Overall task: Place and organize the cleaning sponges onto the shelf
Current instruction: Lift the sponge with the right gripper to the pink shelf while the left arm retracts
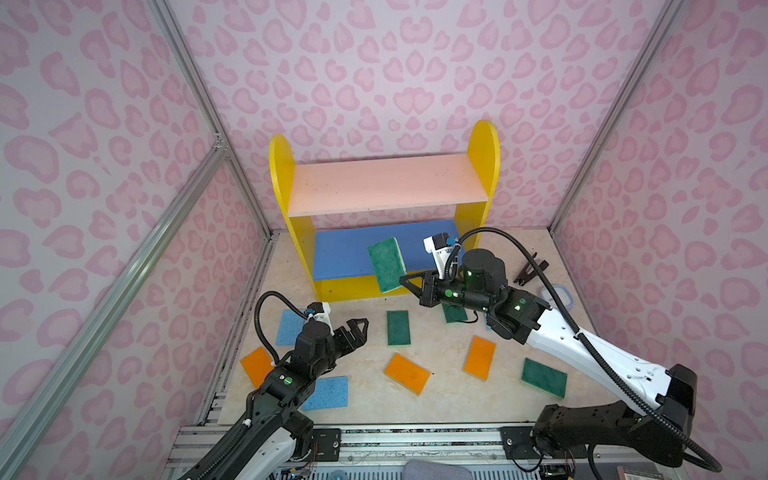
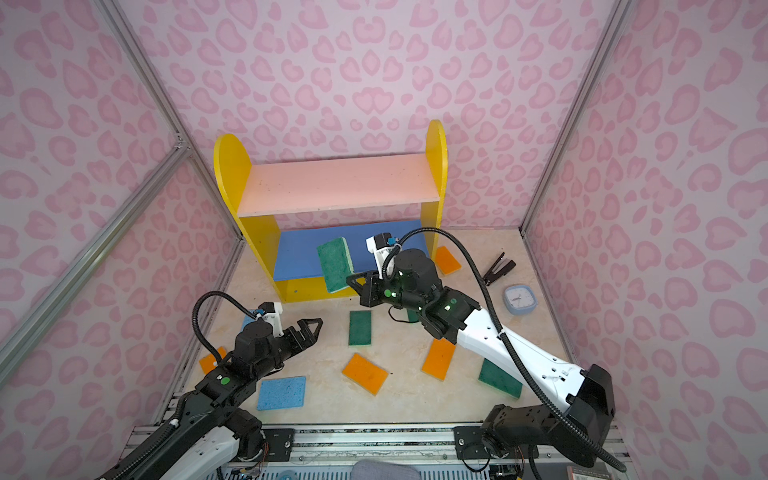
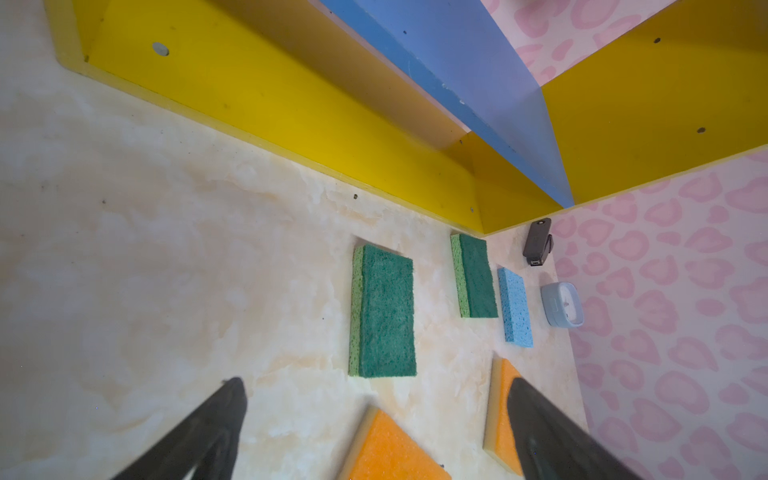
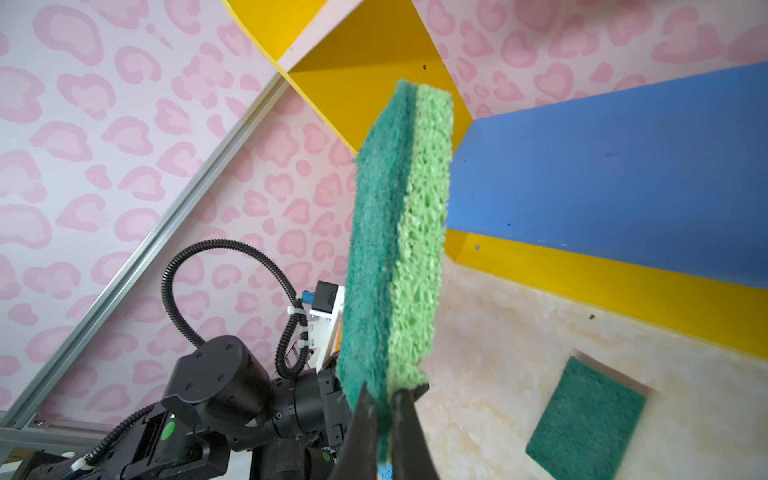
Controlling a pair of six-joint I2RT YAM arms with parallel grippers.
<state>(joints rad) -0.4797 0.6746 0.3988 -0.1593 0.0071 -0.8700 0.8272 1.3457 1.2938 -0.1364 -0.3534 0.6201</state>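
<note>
Nearby, the left gripper (image 1: 360,331) gapes wide. On the table (image 1: 449,399): four orange sponges (image 1: 406,373), three blue sponges (image 1: 326,392), three green sponges (image 1: 398,328), two half-hidden under the right arm (image 1: 582,351). Farther, the right gripper (image 1: 402,279) pinches a fourth green sponge (image 1: 386,264) before the shelf (image 1: 280,174).

Covered green sponge (image 1: 453,314): the right arm (image 1: 582,349) hides most of it in both top views.
Far-left blue sponge (image 1: 286,328): right side is behind the left arm (image 1: 291,374).
Left orange sponge (image 1: 254,365): partly behind that arm.
Held green sponge (image 4: 395,249): gripped end is out of sight inside the right gripper (image 4: 384,397).
Middle orange sponge (image 3: 390,449): cut off by the picture's edge.
Clock (image 2: 519,299): face too small to read.
</note>
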